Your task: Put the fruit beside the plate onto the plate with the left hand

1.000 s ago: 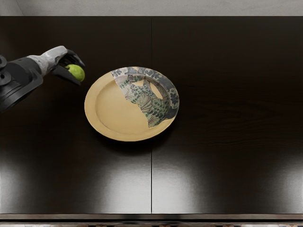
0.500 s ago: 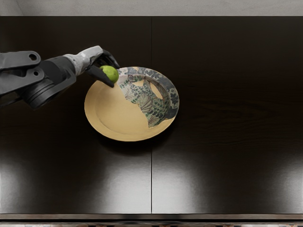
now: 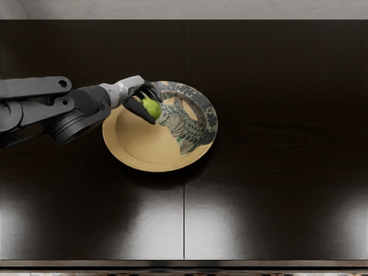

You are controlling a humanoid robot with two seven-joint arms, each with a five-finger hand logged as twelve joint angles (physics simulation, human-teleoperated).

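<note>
While left hand (image 3: 140,96) clasps green fruit (image 3: 152,108) above plate (image 3: 138,146), table (image 3: 276,190) gleams black | pale wall (image 3: 201,8) behind

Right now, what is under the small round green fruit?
The round yellow plate with a blue-green patterned side lies below it, with the left hand gripping the fruit. Its dark fingers cover the fruit's underside, so contact with the plate cannot be seen.

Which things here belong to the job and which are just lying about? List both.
Job:
left hand, shut on the fruit
green fruit, held over the plate
plate

Other:
dark table, which bears the plate
</note>
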